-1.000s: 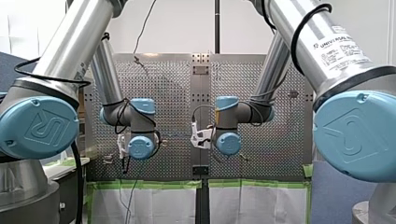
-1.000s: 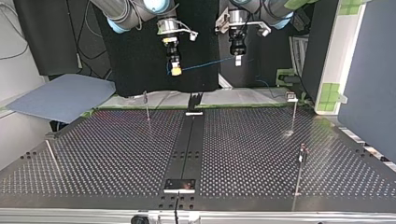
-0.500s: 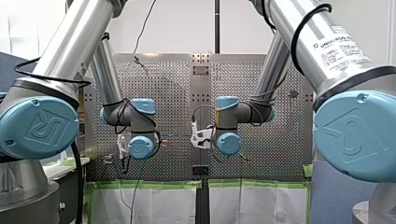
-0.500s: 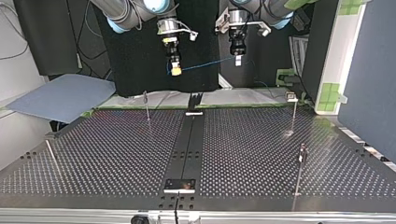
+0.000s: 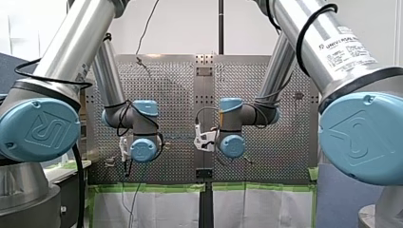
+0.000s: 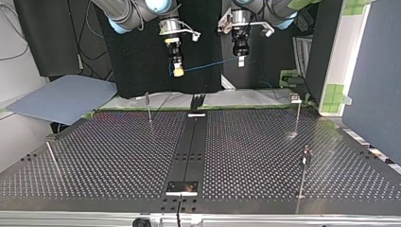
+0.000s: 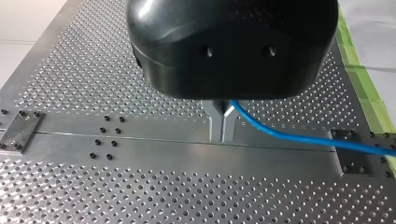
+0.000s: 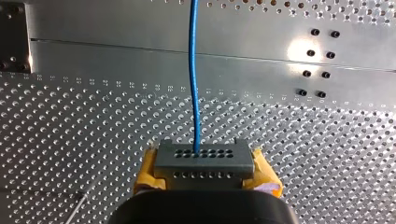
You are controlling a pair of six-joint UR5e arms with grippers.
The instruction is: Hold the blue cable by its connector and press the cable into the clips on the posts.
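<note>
Blue cable (image 6: 208, 65) runs nearly straight through the air between the two grippers, behind the far edge of the table (image 6: 118, 156) in the top view. Past the left gripper, it runs on to the block on the far right post standing on the table.

Top view, left to right:
- right gripper (image 6: 178, 71), yellow at the tip, has one end of the cable;
- the cable rises slightly toward the view's right;
- left gripper (image 6: 240, 60) grips it further along.

Right wrist view: the yellow pads (image 8: 148, 169) are set at a narrow gap, clamped on either side of a grey connector (image 8: 204, 158). The cable leaves the middle of the connector's face and runs straight ahead.

Left wrist view: the metal fingers (image 7: 215, 122) are pinched almost together on the cable near their roots. The cable trails off to one side, above the table.
</note>
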